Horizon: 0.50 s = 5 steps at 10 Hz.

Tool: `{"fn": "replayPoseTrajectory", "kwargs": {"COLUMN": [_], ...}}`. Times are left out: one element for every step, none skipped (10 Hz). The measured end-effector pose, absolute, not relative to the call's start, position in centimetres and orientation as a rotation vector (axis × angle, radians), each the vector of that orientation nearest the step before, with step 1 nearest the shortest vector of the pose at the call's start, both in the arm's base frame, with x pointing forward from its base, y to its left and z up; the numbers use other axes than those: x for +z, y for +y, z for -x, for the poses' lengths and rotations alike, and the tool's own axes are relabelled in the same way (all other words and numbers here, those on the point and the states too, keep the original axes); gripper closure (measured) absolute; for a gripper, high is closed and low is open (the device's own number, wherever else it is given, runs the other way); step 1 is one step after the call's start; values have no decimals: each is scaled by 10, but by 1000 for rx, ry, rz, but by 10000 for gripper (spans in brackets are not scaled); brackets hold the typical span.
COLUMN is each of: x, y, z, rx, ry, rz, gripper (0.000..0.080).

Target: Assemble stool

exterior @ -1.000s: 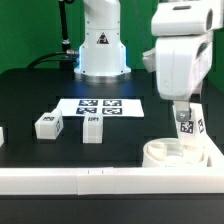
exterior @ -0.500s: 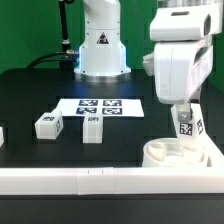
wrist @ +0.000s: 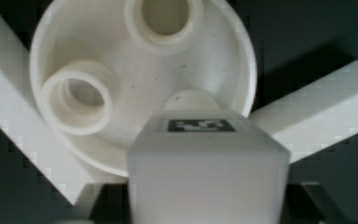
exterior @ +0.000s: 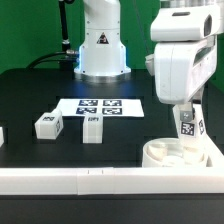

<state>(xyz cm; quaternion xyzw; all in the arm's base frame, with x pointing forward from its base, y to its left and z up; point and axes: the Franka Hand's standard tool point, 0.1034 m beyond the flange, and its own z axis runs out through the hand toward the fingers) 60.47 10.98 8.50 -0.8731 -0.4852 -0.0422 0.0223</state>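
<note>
The round white seat disc [exterior: 170,153] lies at the exterior view's right, tucked into the corner of the white rail. In the wrist view the seat [wrist: 211,60] shows two round sockets. My gripper [exterior: 183,108] is shut on a white leg [exterior: 185,124] with a tag and holds it upright in the seat. The leg [wrist: 202,170] fills the near part of the wrist view, its tagged end in a third socket. Two more white legs [exterior: 46,125] [exterior: 93,129] lie on the black table at the exterior view's left.
The marker board [exterior: 102,106] lies flat behind the loose legs. A long white rail [exterior: 90,178] runs along the table's front edge, with a side piece [exterior: 212,150] at the exterior view's right. The robot base [exterior: 100,45] stands at the back.
The gripper with the leg has shifted very slightly; the scene otherwise looks the same.
</note>
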Motion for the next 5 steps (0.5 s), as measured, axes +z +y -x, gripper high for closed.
{"fn": "replayPoseTrajectory", "kwargs": {"x": [85, 85, 84, 85, 85], "y": [110, 110, 112, 116, 118], "z": [-605, -604, -604, -605, -605], "rx": [-126, -123, -141, -161, -160], "ry": [-1313, -1128, -954, -708, -476], "rz": [2791, 2861, 2918, 2980, 3014], "gripper": [462, 462, 462, 461, 461]}}
